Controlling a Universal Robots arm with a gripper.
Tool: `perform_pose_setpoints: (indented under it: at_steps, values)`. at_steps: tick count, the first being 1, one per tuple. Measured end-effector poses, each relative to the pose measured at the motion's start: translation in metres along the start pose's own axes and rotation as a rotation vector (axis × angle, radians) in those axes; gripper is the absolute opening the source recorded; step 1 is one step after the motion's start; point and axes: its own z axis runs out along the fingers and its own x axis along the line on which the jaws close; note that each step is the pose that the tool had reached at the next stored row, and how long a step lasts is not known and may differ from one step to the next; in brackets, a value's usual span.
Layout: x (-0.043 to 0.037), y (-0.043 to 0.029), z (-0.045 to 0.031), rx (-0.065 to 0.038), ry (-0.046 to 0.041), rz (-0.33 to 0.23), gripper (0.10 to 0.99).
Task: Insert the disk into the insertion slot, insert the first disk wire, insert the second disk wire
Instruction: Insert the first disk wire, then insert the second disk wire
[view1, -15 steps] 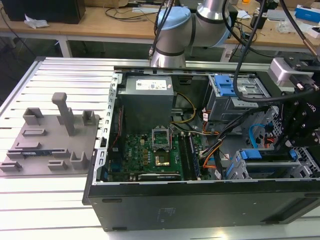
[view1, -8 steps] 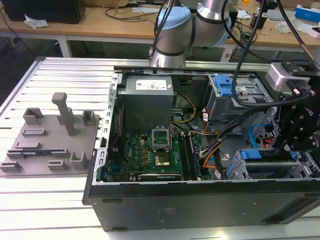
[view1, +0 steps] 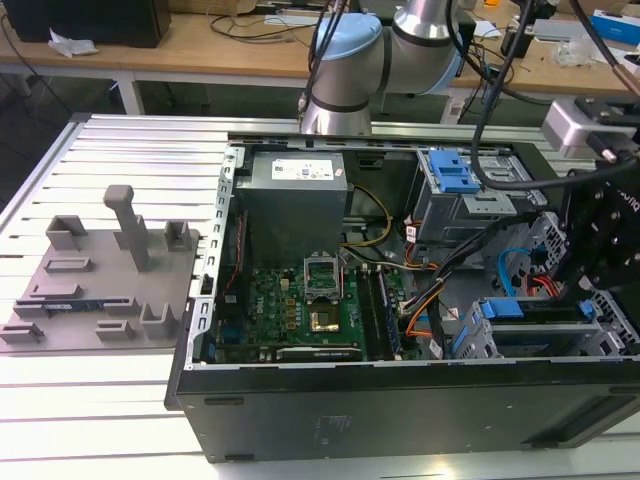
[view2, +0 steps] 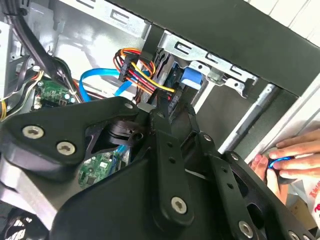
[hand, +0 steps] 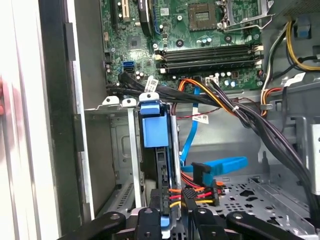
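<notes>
The disk (hand: 155, 131) sits on edge inside the insertion slot (hand: 117, 145), at one corner of the open computer case (view1: 400, 420). The blue end of its carrier is at the slot's mouth.

On one side of the slot, the dark case wall (hand: 55, 125) runs alongside, with an open, empty bay between the two. On the slot's other side, a perforated metal floor (hand: 260, 200) lies open and gives the widest room. A flat blue data cable (hand: 220, 164) loops across that space, just beside the slot. A thick black cable bundle (hand: 260, 130) crosses above the floor from the motherboard (hand: 200, 30), which lies beyond the slot's mouth.

In both wrist views the gripper (hand: 172, 215) is at the slot's rear end, close against the disk's edge. Just beside it is a black power plug (hand: 189, 193) with red, orange and yellow wires. The gripper stands part open, but whether it has hold of the plug cannot be told. In the exterior view the gripper (view1: 600, 240) hangs above the slot, with thick black hoses arching over it.

In the second wrist view a person's hand (view2: 287, 160) rests outside the case wall, well apart from the slot, pinching something small and blue.
</notes>
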Motion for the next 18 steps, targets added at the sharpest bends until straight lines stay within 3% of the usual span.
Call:
perform_pose_setpoints:
  at_steps: [2, 18]
  values:
    - [0.0002, -0.0001, -0.0035, 0.000, 0.0001, 0.000, 0.306]
    - [0.0003, -0.0002, -0.0052, 0.000, 0.0000, 0.000, 0.306]
